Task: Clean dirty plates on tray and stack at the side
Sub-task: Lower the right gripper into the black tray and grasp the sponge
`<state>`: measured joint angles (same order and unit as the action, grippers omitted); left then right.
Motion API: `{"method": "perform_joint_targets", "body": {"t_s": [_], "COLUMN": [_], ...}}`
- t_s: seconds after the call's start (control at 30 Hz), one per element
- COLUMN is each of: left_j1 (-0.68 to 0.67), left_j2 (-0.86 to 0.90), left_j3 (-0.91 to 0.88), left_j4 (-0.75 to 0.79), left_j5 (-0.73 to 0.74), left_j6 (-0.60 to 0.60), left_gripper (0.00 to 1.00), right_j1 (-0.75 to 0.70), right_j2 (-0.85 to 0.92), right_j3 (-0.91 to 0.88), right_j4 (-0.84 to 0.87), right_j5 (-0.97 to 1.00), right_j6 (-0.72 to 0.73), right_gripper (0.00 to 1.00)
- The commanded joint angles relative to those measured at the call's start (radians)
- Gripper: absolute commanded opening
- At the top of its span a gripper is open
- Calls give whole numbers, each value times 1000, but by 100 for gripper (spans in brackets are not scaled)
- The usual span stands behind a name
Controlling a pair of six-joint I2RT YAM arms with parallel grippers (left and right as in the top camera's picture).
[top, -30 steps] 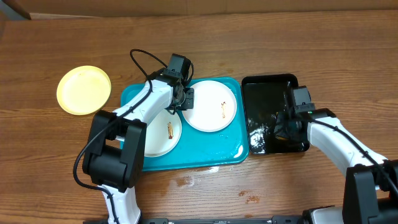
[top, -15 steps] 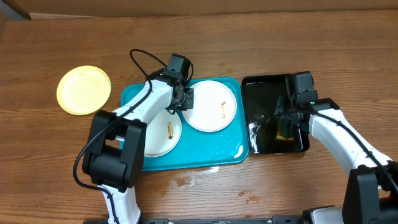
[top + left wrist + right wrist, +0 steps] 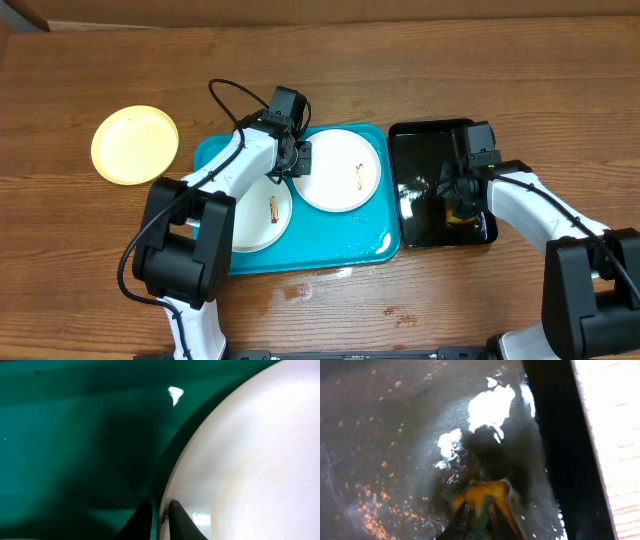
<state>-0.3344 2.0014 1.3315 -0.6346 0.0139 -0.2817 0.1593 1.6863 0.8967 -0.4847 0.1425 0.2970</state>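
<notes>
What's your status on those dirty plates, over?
Left pincer shut on rim of upper white plate on blue tray. Right pincer shut on yellow sponge in black tray. Lower white plate also smeared. Nothing blocking.

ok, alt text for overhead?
On a turquoise rectangular plastic tray, the left claw grips the rim of a smeared round white plate, a second white plate beside it. The right claw holds a yellow sponge in a black tray; a pale yellow plate sits on the wooden table, left.
</notes>
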Motion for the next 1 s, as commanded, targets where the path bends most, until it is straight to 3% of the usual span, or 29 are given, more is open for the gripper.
{"method": "perform_joint_targets", "body": {"t_s": [0.0, 0.03, 0.07, 0.13, 0.2, 0.47, 0.73, 0.87, 0.97], "left_j1": [-6, -6, -6, -6, -6, -6, -6, -6, -6], "left_j2": [16, 16, 16, 16, 16, 17, 17, 17, 17], "left_j3": [-5, -5, -5, -5, -5, -5, -5, -5, -5], "left_j4": [2, 2, 2, 1, 1, 1, 1, 1, 1], "left_j5": [-14, -14, -14, -14, -14, -14, -14, -14, -14], "left_j6": [-11, -11, -11, -11, -11, -11, -10, -11, -11], "left_gripper": [16, 16, 16, 16, 17, 20, 22, 21, 17], "right_j1": [3, 3, 3, 3, 3, 3, 3, 3, 3], "right_j2": [1, 0, -3, -7, -11, -4, -1, -1, -1], "right_j3": [45, 61, 79, 122, 164, 207, 48, 10, 18], "right_j4": [-8, -19, -36, -93, -156, -389, -289, -238, -223], "right_j5": [-50, -69, -82, -93, -93, -93, -93, -108, -144], "right_j6": [1, 1, 2, 2, 2, 18, 17, 18, 16], "right_gripper": [4, 8, 29, 52, 57, 57, 55, 45, 23]}}
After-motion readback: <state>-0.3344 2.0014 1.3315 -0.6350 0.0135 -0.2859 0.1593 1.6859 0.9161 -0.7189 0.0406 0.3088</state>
